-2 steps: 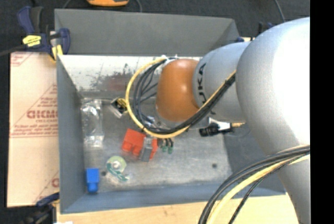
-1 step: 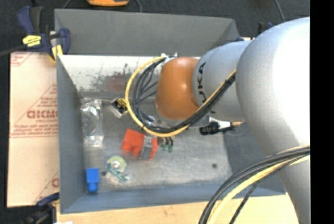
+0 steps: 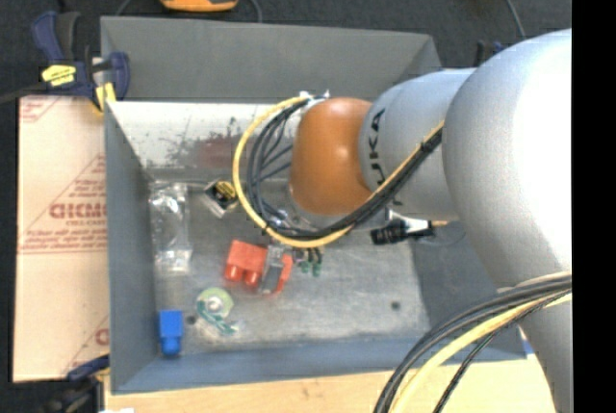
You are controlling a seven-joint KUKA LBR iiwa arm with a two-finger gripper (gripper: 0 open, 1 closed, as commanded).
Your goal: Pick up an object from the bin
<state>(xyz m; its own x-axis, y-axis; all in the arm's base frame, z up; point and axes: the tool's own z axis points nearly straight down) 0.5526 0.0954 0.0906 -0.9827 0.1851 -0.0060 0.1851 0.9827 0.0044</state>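
My gripper (image 3: 281, 269) sits just beside the red block (image 3: 244, 263), probably light and rigid; I'd take its flat sides. Whether my jaws are apart, I cannot tell.

text: "KUKA" in dark capitals, running lengthwise | on: grey arm link (image 3: 414, 122), right beside the orange cover (image 3: 327, 156) | place: above the jaws and to their right, higher up the arm

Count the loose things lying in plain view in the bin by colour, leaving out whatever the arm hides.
Red block: 1
Blue block: 1
Clear plastic wrapper: 1
Greenish tape roll: 1
Black-and-yellow piece: 1
Black-and-white piece: 1
Total: 6
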